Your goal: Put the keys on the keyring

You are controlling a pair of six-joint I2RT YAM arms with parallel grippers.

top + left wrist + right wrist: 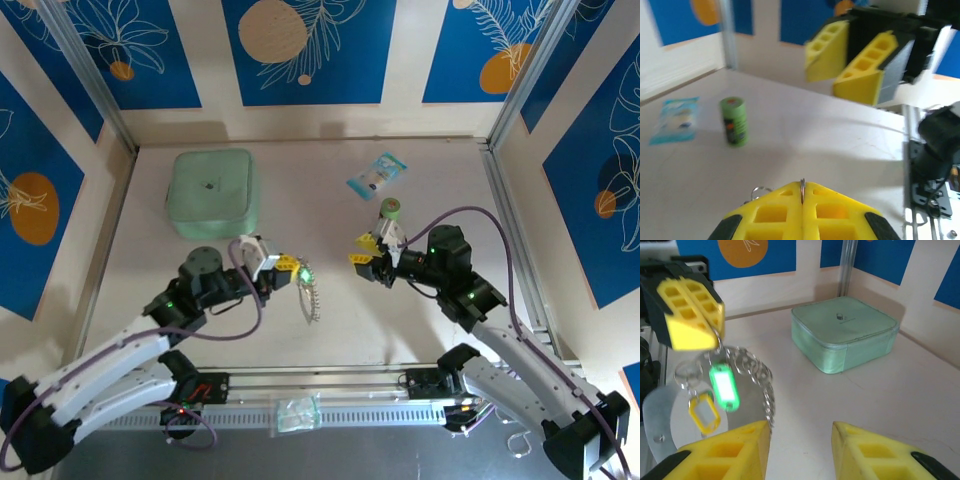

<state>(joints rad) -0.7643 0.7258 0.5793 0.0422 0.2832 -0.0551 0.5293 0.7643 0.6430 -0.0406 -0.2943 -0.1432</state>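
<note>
My left gripper is shut on the keyring, a small metal ring on a loop of shiny chain; its wire is pinched edge-on between the pads. Under that gripper hang the two keys, a green-headed one and a yellow-headed one. In the top view the green head glows beside the fingers and the loop hangs clear of the table. My right gripper faces the left one across a small gap. It is open, with nothing between its fingers.
An upright green cylinder stands just behind the right gripper, with a light blue packet farther back. A pale green zipped case lies at the back left. A small clear bag rests on the front rail.
</note>
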